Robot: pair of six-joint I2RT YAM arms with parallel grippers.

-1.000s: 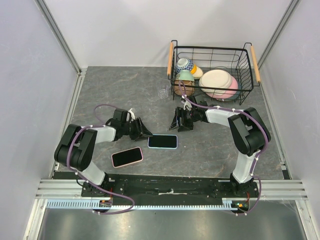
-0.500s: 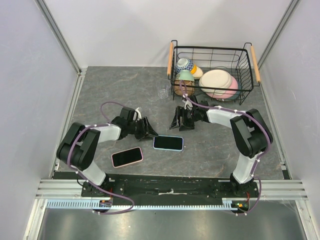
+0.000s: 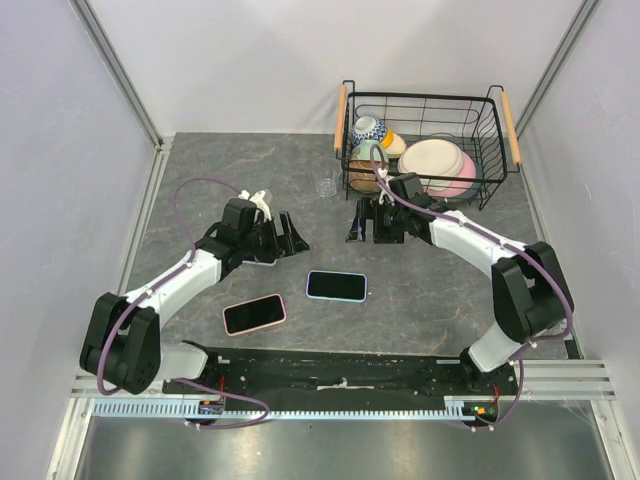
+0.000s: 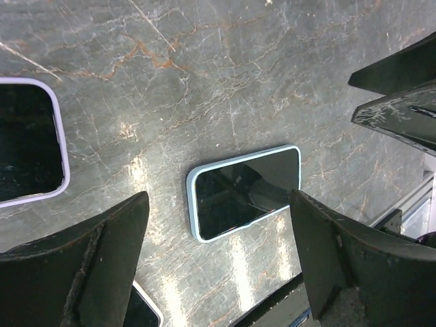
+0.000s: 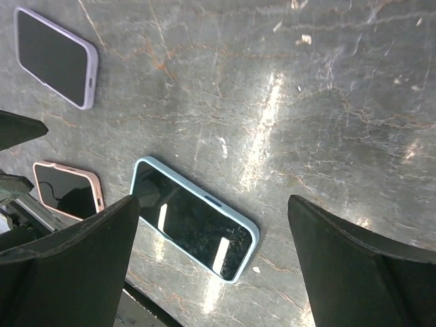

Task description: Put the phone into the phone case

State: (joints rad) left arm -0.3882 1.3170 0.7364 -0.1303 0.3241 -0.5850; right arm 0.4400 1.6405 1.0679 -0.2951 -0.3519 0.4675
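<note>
A phone with a light blue rim [image 3: 336, 286] lies flat, screen up, at the table's front middle; it also shows in the left wrist view [image 4: 244, 192] and the right wrist view [image 5: 194, 219]. A pink-rimmed phone [image 3: 254, 314] lies to its front left. A lavender-rimmed phone [image 5: 54, 58] lies farther left, mostly under my left arm in the top view. My left gripper [image 3: 288, 234] is open and empty, raised behind and left of the blue phone. My right gripper [image 3: 363, 222] is open and empty, raised behind the blue phone.
A black wire basket [image 3: 497, 150] with bowls and plates stands at the back right. A small clear glass item [image 3: 327, 186] sits left of it. The metal rail [image 3: 340, 375] runs along the table's front edge.
The blue-rimmed phone slid a little to the right, then my left gripper pulled back and up from it. My right gripper rose and drew back toward the basket.
</note>
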